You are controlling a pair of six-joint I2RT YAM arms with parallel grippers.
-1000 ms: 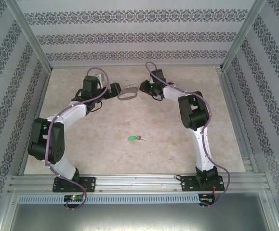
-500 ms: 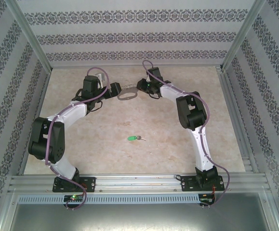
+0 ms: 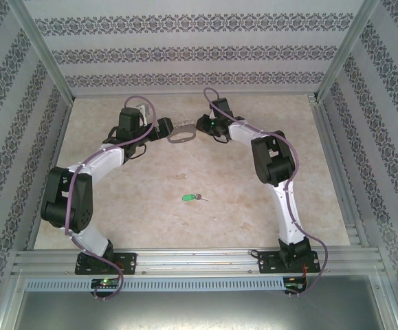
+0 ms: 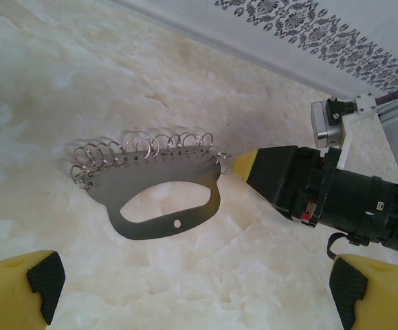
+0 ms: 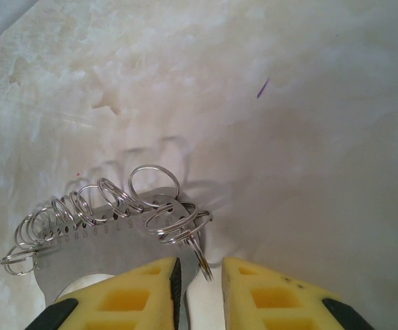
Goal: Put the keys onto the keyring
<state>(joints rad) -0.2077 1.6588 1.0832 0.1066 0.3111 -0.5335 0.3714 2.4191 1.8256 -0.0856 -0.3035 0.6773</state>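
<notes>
The keyring (image 3: 179, 135) lay on the worktop (image 3: 240, 213) between the two tools. The left tool (image 3: 164, 126) was just beside one end, and the right tool (image 3: 199, 124) was at the other end. The green key (image 3: 187, 198) lay well apart from both tools, lower in the view.
</notes>
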